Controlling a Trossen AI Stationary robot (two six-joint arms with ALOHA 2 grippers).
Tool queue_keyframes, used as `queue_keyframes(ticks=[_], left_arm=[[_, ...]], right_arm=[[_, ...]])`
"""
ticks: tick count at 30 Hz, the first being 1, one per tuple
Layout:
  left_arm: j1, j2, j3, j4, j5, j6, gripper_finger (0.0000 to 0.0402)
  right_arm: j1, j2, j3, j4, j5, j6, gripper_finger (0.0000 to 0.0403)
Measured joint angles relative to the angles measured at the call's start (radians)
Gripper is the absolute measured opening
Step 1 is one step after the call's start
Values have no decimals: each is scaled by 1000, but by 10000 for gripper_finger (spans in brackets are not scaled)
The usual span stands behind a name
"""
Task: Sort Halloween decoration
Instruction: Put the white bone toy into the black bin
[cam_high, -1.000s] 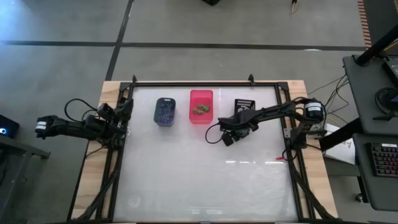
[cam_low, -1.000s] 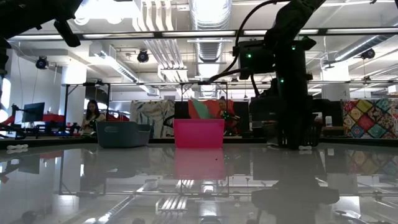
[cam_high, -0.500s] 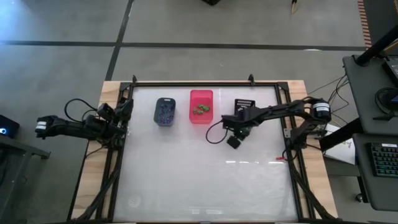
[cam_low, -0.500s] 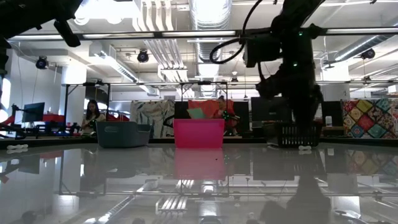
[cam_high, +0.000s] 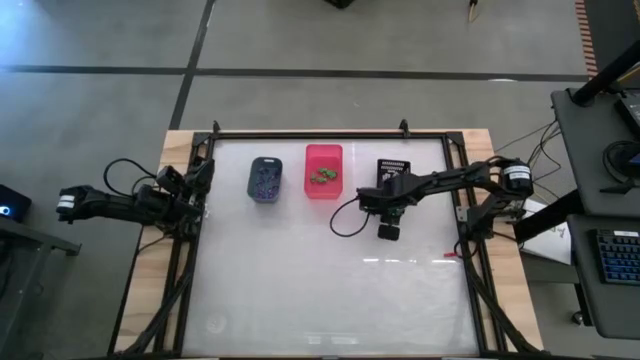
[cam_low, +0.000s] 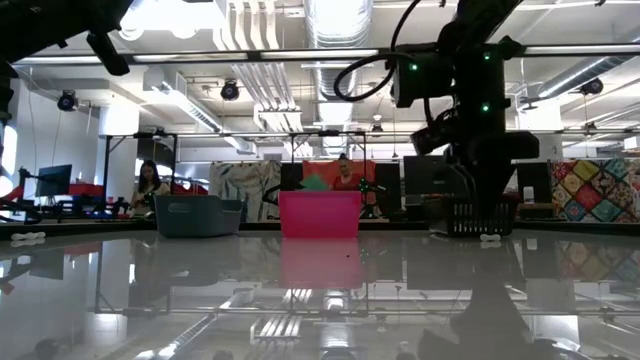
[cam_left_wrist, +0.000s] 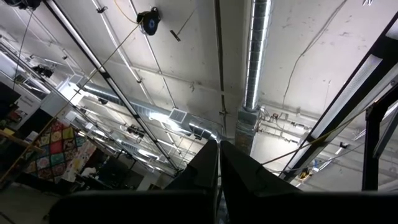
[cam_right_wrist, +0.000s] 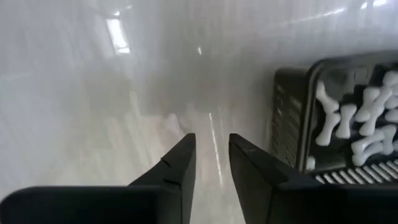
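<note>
The Halloween decoration is a set of tiny trinkets already lying in three bins: small white bone shapes (cam_right_wrist: 348, 127) piled in the black slotted bin (cam_right_wrist: 289, 118), greenish bits (cam_high: 322, 177) in the pink bin (cam_high: 323, 155), and purple bits (cam_high: 264, 181) in the blue-grey bin (cam_high: 264, 164). In the high view the right gripper (cam_high: 388, 232) hangs over bare white table (cam_high: 320, 290), just in front of the black bin (cam_high: 394, 168), with the pink bin farther off to its side and the blue-grey bin beyond that. In the right wrist view its two dark fingers (cam_right_wrist: 180, 165) stand slightly apart with nothing between them, released and empty, and the bin of bones sits close beside the gripper (cam_right_wrist: 211, 163). The left gripper (cam_high: 203, 172) waits at the far table edge, well apart from the right one and nearest the blue-grey bin; its fingers (cam_left_wrist: 239, 174) are pressed together, clenched on nothing, pointing up at the ceiling. In the low view the pink bin (cam_low: 319, 214) and the blue-grey bin (cam_low: 199, 216) stand in a row.
</note>
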Motion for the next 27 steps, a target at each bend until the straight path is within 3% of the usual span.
queue_keyframes(ticks=[15, 19, 27], left_arm=[[0, 0, 0, -7, 0, 0, 0], [0, 0, 0, -9, 0, 0, 0], [0, 0, 0, -11, 1, -8, 0]], right_arm=[[60, 0, -24, 33, -22, -148, 105], [85, 0, -27, 54, 31, -144, 113], [82, 19, -29, 71, 31, -157, 111]])
